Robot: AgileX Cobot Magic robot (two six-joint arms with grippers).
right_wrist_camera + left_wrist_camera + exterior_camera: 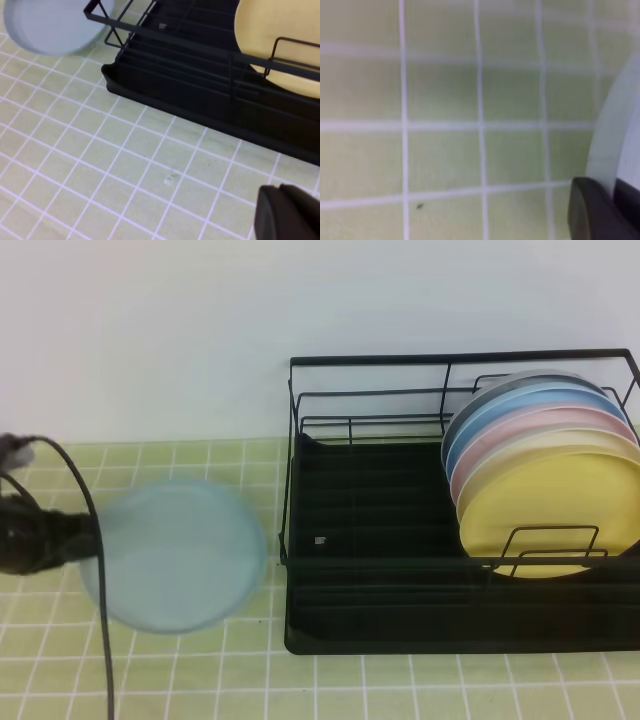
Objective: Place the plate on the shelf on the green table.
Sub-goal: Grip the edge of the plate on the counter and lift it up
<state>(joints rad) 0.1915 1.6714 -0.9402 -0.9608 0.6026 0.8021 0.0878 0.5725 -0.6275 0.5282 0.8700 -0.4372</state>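
Left pincer (88, 540) clamps plate (180, 560) rim | round, smooth, mint | tiled green table (400, 685)

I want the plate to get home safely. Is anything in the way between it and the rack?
Nothing visible blocks it. The plate sits left of the shelf, whose left part is bare; stacked plates fill only the right end.

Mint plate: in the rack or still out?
Out. The plate is left of the shelf, over the green table, its rim in the left gripper.

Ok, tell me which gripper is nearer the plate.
Left. The left gripper is shut on the plate at its left rim; the right gripper hangs over tiles in front of the rack.
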